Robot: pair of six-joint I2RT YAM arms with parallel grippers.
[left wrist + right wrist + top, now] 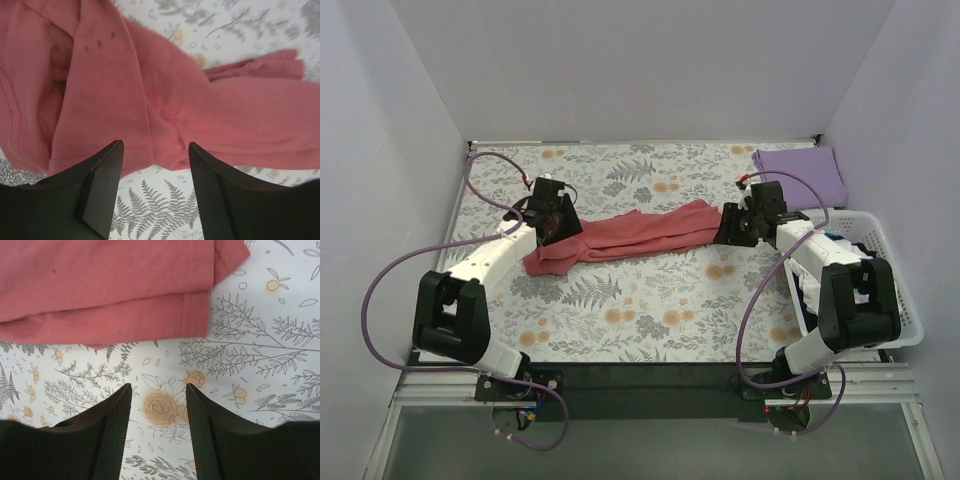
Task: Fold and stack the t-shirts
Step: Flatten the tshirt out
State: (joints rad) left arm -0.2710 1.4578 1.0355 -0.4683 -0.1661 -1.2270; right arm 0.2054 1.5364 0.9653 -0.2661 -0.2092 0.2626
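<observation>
A salmon-red t-shirt [625, 238] lies stretched out and bunched across the middle of the floral table cloth. It also shows in the left wrist view [150, 90] and the right wrist view [110, 285]. My left gripper [552, 228] is open and empty over the shirt's left end, its jaws just short of the cloth edge [155, 165]. My right gripper [732, 228] is open and empty beside the shirt's right end, over bare table cloth [157, 407]. A lavender-purple t-shirt [802, 172] lies folded at the far right.
A white slatted basket [885, 262] stands on the right edge of the table by the right arm, with cloth inside. White walls close in the far side and both sides. The floral table cloth [650, 310] covers the table.
</observation>
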